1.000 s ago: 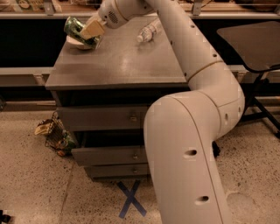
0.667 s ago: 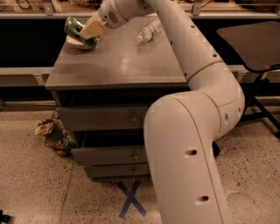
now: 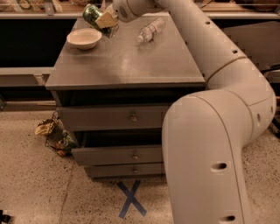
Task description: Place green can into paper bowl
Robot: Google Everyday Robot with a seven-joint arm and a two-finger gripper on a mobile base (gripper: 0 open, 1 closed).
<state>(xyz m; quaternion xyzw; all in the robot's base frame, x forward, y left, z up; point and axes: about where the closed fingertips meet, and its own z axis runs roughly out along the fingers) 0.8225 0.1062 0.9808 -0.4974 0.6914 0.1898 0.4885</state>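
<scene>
Off-white paper bowl (image 3: pixel 84 38) is sitting empty on the grey cabinet top (image 3: pixel 131 65), just below the gripper (image 3: pixel 104 22) and slightly toward picture-left. Centring over the bowl before lowering and releasing is advisable, or the can may be tipping off the rim. The gripper is pinching the green can (image 3: pixel 92 13), which is hanging tilted, its patterned green body glinting.

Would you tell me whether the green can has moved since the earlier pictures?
Yes. The can, held in the gripper, has risen and shifted slightly right, from covering the bowl to above it.
</scene>
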